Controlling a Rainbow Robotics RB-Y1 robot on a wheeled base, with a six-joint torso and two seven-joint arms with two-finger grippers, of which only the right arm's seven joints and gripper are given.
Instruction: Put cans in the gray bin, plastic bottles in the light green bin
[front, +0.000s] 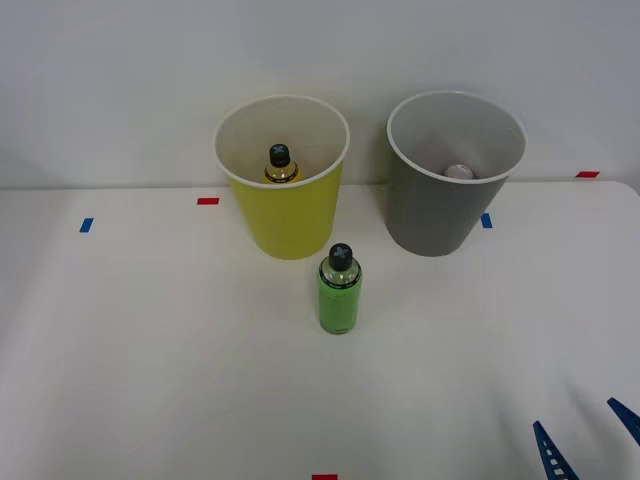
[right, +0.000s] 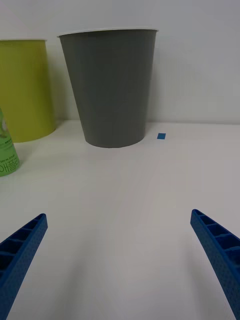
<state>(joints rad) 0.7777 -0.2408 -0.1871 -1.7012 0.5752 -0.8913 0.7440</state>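
The green bottle (front: 340, 290) stands upright just near of the light green bin (front: 285, 215), which holds the amber bottle (front: 280, 164). The can (front: 459, 172) sits in the gray bin (front: 440, 215). The right gripper (front: 588, 432) hovers wide open at the near right.

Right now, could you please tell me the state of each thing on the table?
green bottle: upright on the table, capped, not binned.
amber bottle: upright inside the light green bin.
can: inside the gray bin.
right gripper: open, empty.
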